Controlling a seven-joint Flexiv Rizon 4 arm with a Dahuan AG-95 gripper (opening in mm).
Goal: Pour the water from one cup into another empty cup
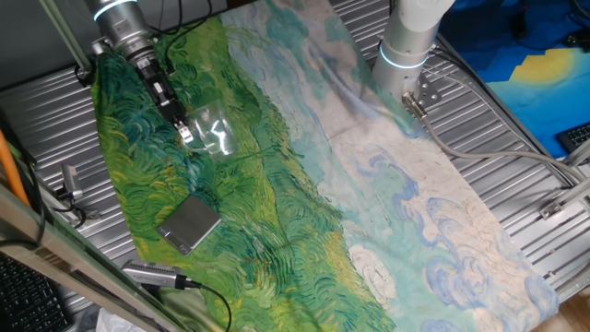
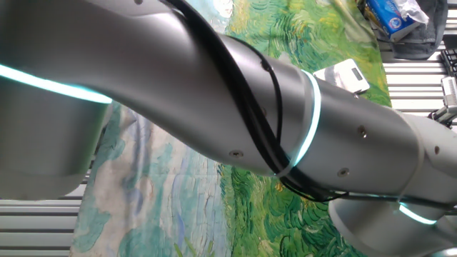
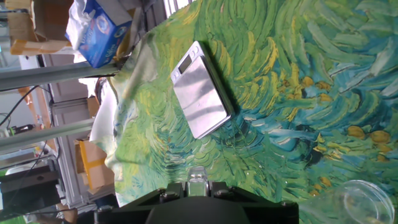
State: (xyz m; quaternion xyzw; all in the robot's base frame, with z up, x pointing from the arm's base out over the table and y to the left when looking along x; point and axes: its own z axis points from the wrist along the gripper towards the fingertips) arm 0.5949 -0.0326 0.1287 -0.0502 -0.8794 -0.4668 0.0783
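My gripper (image 1: 187, 135) hangs over the green left part of the painted cloth. In the hand view its jaws (image 3: 196, 185) are closed on a small clear glass cup (image 3: 196, 176), of which only a narrow piece shows between the fingers. In the fixed view clear glass (image 1: 214, 135) glints right at the fingertips; I cannot separate two cups there. A second clear cup (image 3: 362, 199) shows its round rim at the bottom right of the hand view, on the cloth. I cannot make out the water. The arm (image 2: 235, 114) fills the other fixed view and hides both cups.
A grey flat square block (image 1: 189, 224) lies on the cloth in front of the gripper; it also shows in the hand view (image 3: 200, 93) and the other fixed view (image 2: 344, 74). The robot base (image 1: 410, 37) stands at the back. A cabled tool (image 1: 157, 274) lies at the cloth's near-left edge.
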